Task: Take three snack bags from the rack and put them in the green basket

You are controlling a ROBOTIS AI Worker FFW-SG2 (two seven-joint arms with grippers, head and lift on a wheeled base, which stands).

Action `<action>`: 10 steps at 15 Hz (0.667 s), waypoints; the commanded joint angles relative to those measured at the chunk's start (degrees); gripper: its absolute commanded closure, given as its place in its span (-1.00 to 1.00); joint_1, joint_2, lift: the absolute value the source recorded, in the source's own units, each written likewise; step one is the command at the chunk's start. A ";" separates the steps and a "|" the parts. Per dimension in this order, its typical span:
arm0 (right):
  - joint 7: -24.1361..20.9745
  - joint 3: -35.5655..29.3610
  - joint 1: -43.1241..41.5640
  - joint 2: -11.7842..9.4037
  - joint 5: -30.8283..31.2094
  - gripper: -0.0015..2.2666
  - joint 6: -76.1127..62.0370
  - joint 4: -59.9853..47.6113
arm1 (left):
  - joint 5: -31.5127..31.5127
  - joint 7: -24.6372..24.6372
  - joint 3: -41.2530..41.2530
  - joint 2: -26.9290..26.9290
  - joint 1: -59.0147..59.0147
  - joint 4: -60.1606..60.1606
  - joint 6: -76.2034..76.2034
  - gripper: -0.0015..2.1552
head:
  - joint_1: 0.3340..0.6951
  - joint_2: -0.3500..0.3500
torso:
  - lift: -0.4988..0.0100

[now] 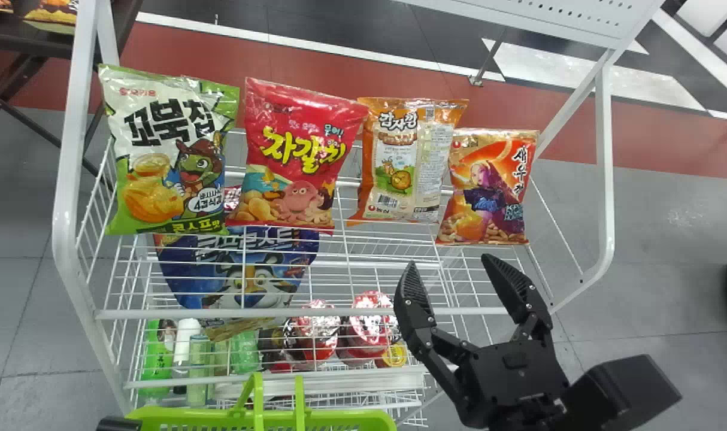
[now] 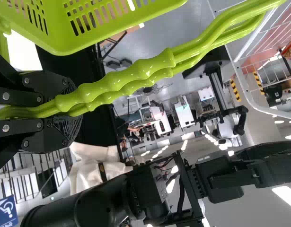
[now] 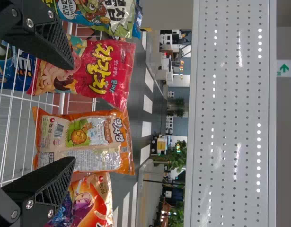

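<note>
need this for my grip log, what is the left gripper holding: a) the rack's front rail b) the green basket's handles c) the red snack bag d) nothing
b, the left gripper is closed around the green basket's handles

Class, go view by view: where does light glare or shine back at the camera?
Head view: white glare on the red packages; left wrist view: glossy highlights along the green basket handles, ceiling lights blown out to white; right wrist view: rows of bright dots on the perforated panel.
</note>
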 commanded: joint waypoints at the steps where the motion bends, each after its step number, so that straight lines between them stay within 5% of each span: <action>1: 0.00 0.00 -0.14 -0.10 -0.01 -0.87 0.01 0.09 | 0.01 0.00 0.00 0.00 0.09 0.11 -0.12 0.46 | 1.00 -1.00 | 0.94; 3: 0.09 0.00 -1.02 -0.10 -0.19 -0.87 0.01 1.06 | 0.01 -0.09 -0.09 0.00 0.09 0.54 -0.29 0.46 | 1.00 -1.00 | 0.94; 4: 3.87 -0.09 -2.69 -0.10 -2.04 -0.87 0.01 2.55 | 0.01 -0.26 -0.18 -0.09 0.09 0.90 -0.47 0.46 | 1.00 -1.00 | 0.94; 10: 10.37 6.59 -24.49 1.13 -2.56 -0.87 3.88 17.84 | -0.87 0.62 -3.60 0.00 -1.67 2.39 -0.82 0.44 | 1.00 -1.00 | 0.94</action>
